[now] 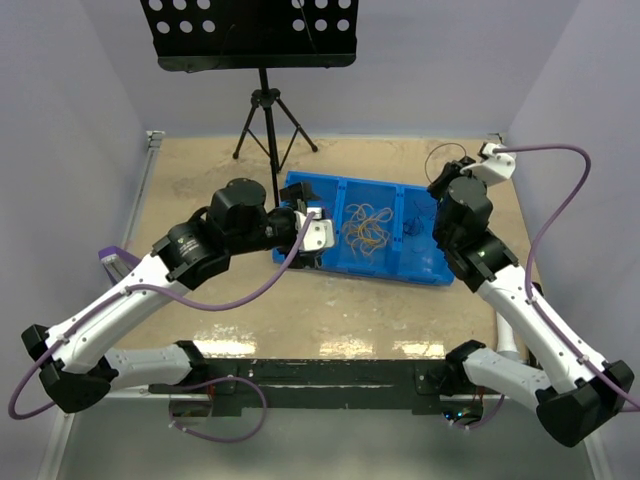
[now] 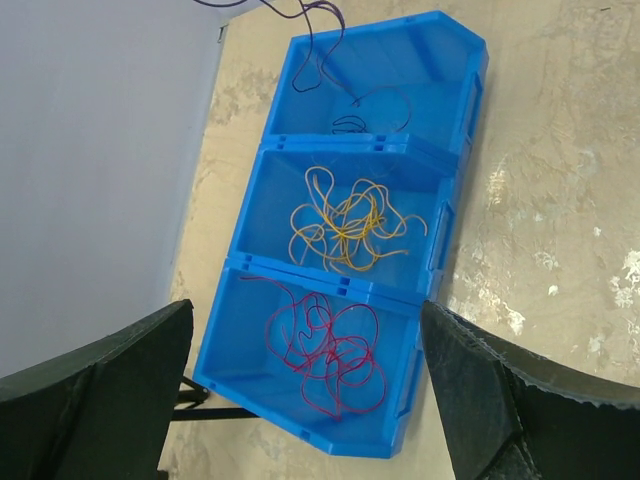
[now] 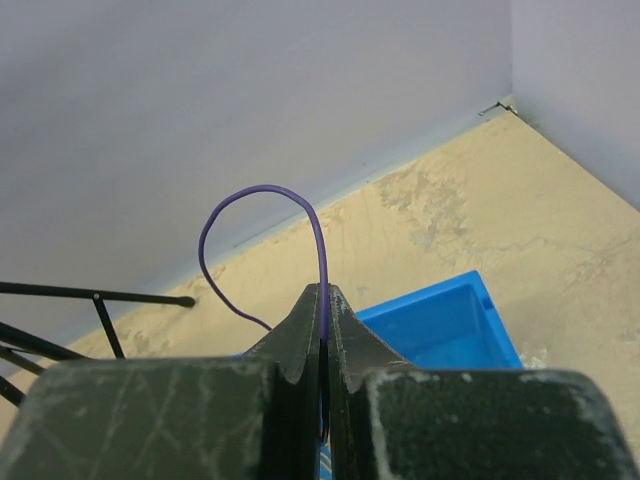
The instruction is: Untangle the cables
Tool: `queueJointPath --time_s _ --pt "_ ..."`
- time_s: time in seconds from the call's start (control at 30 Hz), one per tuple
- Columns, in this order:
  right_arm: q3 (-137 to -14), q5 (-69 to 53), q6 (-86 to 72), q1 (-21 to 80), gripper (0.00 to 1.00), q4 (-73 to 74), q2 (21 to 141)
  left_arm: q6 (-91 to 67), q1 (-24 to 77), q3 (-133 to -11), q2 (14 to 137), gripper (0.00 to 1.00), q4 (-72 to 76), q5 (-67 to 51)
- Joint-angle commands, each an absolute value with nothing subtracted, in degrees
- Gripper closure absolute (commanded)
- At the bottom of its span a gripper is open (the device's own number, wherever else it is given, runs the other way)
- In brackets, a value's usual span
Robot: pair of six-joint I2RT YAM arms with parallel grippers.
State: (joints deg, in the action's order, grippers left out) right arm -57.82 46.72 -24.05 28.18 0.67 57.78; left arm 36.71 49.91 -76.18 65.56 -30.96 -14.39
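Note:
A blue three-compartment tray (image 2: 452, 160) lies below my left gripper (image 2: 307, 335), which hangs open with nothing between its fingers. A red cable (image 2: 330, 345) is coiled in the nearest compartment. A yellow-orange cable (image 2: 345, 225) fills the middle one (image 1: 366, 228). A thin purple cable (image 2: 372, 108) lies in the far compartment and rises out of it. My right gripper (image 3: 325, 292) is shut on that thin purple cable (image 3: 255, 192), which loops up above the fingertips. In the top view the right gripper (image 1: 468, 160) is raised over the tray's right end (image 1: 425, 275).
A black music stand on a tripod (image 1: 265, 110) stands behind the tray, its legs also showing in the right wrist view (image 3: 100, 310). White walls close in the table's left, back and right. Thick purple cables (image 1: 560, 190) run along both arms.

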Motion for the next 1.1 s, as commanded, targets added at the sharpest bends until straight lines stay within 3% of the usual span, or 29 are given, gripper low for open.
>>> queueJointPath --time_s 0.0,0.47,0.67,0.87,0.9,1.07 --pt "-57.48 46.05 -26.1 27.51 1.0 -2.72 59.32 35.33 49.83 -75.24 63.46 0.0 -30.23 -12.22" --pt "-52.74 50.72 -32.69 25.84 1.0 1.39 60.82 36.13 49.83 -74.0 61.61 0.0 -28.21 -9.58" --pt "-53.96 47.3 -38.31 25.66 1.0 8.16 67.3 29.11 48.44 -75.84 65.12 0.0 -28.65 -3.78" --pt "-53.44 38.5 -44.02 25.66 1.0 13.09 72.33 22.51 39.74 -76.9 67.23 0.0 -29.62 -9.22" --pt "-52.92 37.63 -44.73 25.66 0.99 13.53 72.42 21.98 38.77 -76.9 67.58 0.0 -29.62 -9.23" --pt "-51.41 38.75 -47.19 25.66 0.61 16.08 72.25 21.36 37.53 -76.46 67.85 0.0 -29.18 -7.74"
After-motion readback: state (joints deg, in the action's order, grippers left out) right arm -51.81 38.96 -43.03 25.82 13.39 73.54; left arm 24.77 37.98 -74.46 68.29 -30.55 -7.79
